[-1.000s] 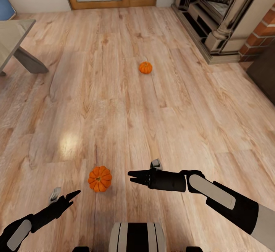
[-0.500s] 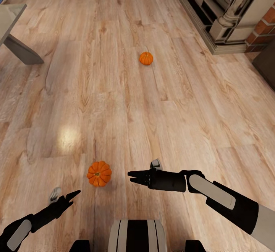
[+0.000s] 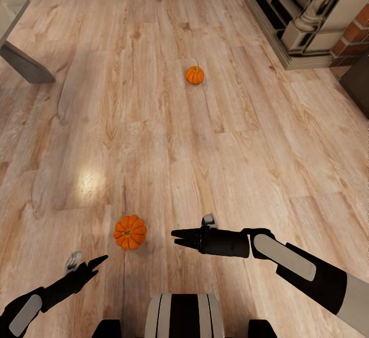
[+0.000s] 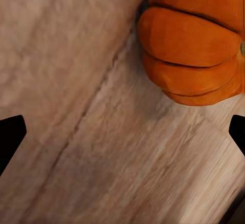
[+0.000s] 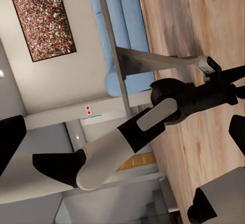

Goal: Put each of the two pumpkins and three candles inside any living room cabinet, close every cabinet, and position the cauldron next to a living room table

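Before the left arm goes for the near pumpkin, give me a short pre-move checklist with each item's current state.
1. Near pumpkin upright on the floor: ok.
2. Left gripper open and empty: ok.
3. Left gripper centred on the near pumpkin: not ok, it sits off to one side in the left wrist view.
4. Right gripper clear of the near pumpkin: ok.
5. Far pumpkin located: ok.
6. Cabinet drawer open: cannot tell.

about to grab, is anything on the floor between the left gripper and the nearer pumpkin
Nothing visible. In the head view only bare wood floor lies between the left gripper and the near pumpkin. The left wrist view shows that pumpkin close ahead, off to one side of the open fingers.
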You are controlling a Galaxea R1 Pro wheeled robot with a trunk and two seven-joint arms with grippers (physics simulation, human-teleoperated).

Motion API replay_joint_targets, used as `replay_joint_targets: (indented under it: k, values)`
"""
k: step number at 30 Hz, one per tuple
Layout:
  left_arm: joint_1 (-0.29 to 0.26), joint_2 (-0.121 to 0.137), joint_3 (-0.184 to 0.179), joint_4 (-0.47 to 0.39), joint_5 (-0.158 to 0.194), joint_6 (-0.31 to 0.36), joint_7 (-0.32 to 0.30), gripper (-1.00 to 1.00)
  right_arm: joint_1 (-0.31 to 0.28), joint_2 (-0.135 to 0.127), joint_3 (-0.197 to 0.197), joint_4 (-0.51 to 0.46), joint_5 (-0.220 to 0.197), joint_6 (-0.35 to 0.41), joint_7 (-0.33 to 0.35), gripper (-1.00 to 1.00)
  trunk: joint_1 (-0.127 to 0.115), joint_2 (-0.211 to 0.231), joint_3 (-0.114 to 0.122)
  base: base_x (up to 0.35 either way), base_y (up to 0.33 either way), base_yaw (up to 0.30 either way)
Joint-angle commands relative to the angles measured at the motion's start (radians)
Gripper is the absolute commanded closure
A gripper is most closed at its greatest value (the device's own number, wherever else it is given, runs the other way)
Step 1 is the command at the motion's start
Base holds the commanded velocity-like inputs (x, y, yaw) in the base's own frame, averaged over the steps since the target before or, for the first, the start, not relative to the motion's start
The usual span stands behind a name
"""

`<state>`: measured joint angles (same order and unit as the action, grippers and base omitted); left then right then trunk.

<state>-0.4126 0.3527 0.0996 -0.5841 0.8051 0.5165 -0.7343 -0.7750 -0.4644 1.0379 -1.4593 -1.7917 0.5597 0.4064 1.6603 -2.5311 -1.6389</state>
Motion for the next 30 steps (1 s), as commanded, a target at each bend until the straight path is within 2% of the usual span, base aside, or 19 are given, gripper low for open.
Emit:
replay_joint_targets:
  k: [1, 30]
  values:
    - [0.000, 0.000, 0.002, 0.000, 0.005, 0.008, -0.001, -1.00, -0.001, 0.000, 0.002, 0.001, -0.006, 0.002, 0.002, -1.00, 0.000, 0.000, -0.001, 0.067, -0.173, 0.000]
    - [0.000, 0.002, 0.003, 0.000, 0.006, 0.008, 0.001, -1.00, -0.001, 0.000, 0.002, 0.001, -0.006, 0.000, -0.008, -1.00, 0.000, 0.000, -0.001, 0.065, -0.060, 0.000]
